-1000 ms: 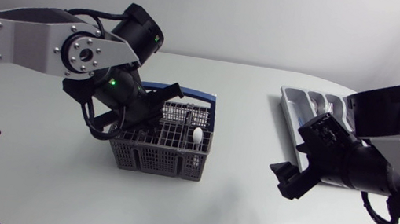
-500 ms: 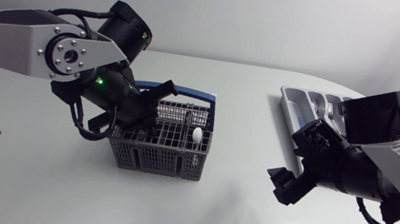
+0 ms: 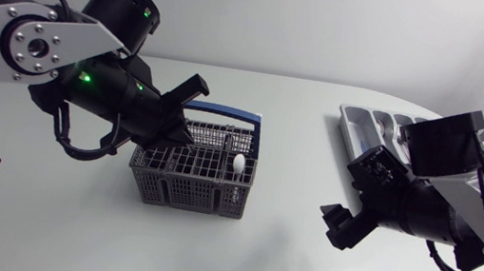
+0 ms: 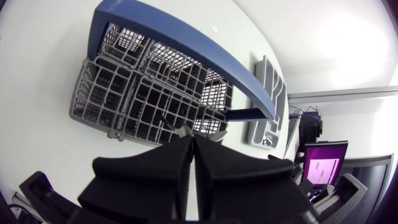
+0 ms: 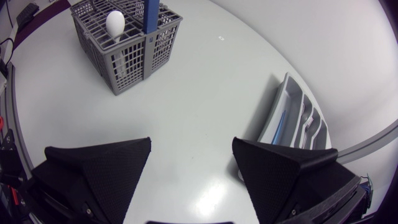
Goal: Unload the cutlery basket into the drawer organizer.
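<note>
Glossy table (image 3: pixel 253 253), mesh basket (image 3: pixel 190 191) (blue handle (image 4: pixel 180 46)); left hand (image 4: pixel 191 138) closed, right hand (image 5: pixel 192 143) gaping.

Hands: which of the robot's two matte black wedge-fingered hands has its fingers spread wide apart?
The right hand: a wide gap separates its fingers. The left hand, by the grey mesh cutlery basket, has them pressed together.

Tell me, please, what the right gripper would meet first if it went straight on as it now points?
Probably the bare tabletop: the open right gripper aims at the surface between the cutlery basket and the drawer organizer, and neither seems to lie in its line.
</note>
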Robot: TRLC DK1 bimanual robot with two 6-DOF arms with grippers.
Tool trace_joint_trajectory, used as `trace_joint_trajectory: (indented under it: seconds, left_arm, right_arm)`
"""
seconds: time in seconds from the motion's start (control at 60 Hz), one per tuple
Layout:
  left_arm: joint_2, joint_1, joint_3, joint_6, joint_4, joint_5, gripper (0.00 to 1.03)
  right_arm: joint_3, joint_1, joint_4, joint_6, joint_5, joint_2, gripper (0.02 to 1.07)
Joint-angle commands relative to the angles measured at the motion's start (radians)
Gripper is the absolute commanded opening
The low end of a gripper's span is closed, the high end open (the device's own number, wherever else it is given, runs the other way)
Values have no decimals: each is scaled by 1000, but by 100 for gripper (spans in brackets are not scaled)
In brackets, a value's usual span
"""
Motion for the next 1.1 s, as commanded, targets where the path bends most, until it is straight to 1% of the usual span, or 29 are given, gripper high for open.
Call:
trace_joint_trajectory:
  seconds: [0.0, 0.333, 0.5, 0.733, 0.783, 0.867, 0.9, 0.95, 1.0, 1.017, 1.083]
  left_arm:
    - [-36, 12, -18, 12, -4, 21, 4]
    - [-157, 13, 5, 12, -71, 21, 4]
    - [-192, 9, 5, 24, -82, 21, 4]
    - [-263, -33, -7, 68, -87, 21, 4]
    - [-278, -70, -20, 114, -90, 25, 4]
    - [-289, -90, -36, 159, -87, 53, 4]
    - [-290, -106, -44, 191, -85, 85, 4]
    - [-289, -123, -52, 220, -85, 110, 4]
    - [-281, -137, -58, 249, -85, 144, 4]
    - [-275, -142, -60, 266, -85, 164, 4]
    - [-260, -157, -66, 308, -82, 188, 4]
  right_arm:
    - [-21, 11, 11, 24, 13, 14, 96]
    - [-19, 22, 10, 24, 19, 12, 96]
    - [-14, 31, 10, 24, 22, 9, 96]
    - [-13, 37, 7, 9, 10, -27, 96]
    - [-10, 37, -4, -8, -39, -55, 96]
    - [-8, 37, -8, -25, -104, -101, 96]
    - [-8, 39, -13, -37, -141, -123, 97]
    - [-10, 39, -19, -53, -174, -136, 97]
    - [-13, 39, -27, -74, -208, -147, 100]
    - [-16, 39, -30, -85, -234, -156, 100]
    - [-25, 39, -38, -105, -300, -176, 100]
